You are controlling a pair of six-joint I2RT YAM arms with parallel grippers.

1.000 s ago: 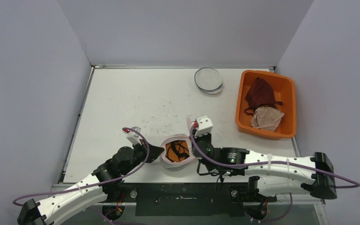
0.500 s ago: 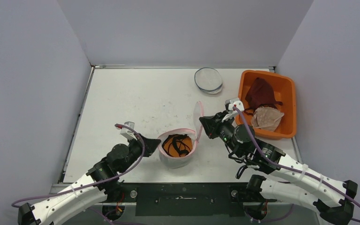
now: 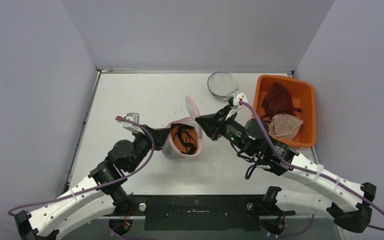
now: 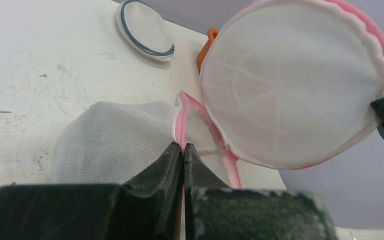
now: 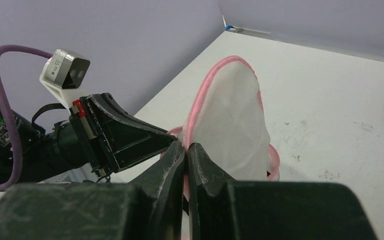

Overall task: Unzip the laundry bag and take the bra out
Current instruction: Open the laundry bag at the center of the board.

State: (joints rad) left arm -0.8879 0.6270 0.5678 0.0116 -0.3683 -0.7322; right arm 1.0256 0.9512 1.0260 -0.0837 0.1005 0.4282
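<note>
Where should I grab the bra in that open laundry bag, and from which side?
Likely the black straps bunched atop the bra, coming from above: the mouth of the laundry bag faces up, with its lid lifted clear.

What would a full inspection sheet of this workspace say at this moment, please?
Surface: white table, scuffed and speckled.
Job's things: laundry bag unzipped, round flap raised; bra inside, orange with black straps.
Clutter: orange bin at right holding a dark red garment and a pale garment; round mesh pouch at the back.
Pincers: left pincer shut on the bag's pink rim; right pincer shut on its pink edge by the flap.
Cables: purple cable looping along each arm.
Surroundings: plain grey walls on three sides.
</note>
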